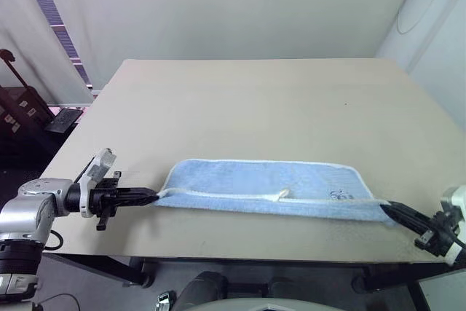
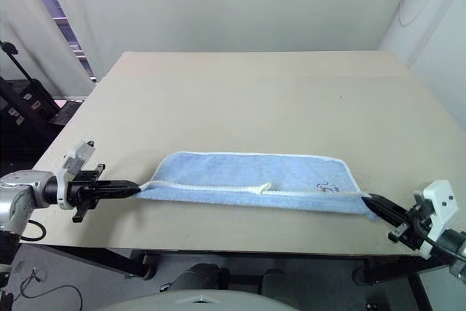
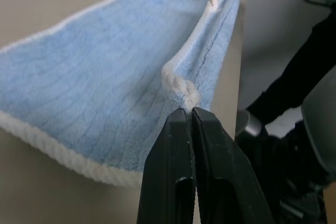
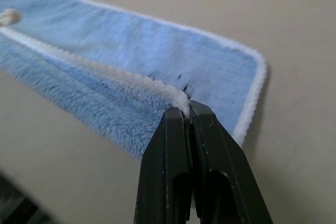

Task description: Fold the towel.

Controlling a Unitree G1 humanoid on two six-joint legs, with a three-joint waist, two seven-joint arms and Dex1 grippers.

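One ribbed fluffy towel (image 1: pixel 262 187), white-corded edging

Worktop (image 1: pixel 240 100): beige, matte, rectangular, seen from near edge, far edge against pale wall. Towel (image 1: pixel 255 183) lies directly on it, near front edge, roughly centred left-right. Towel light blue, ribbed, white stitched edging, doubled lengthwise into long narrow strip running left-right. Upper layer's white edge runs along strip near front side, small white loop (image 1: pixel 282 194) on it about midway. Small dark marking (image 1: pixel 336 195) on towel toward right end. Strip's two front end corners lifted slightly off worktop; rest flat.
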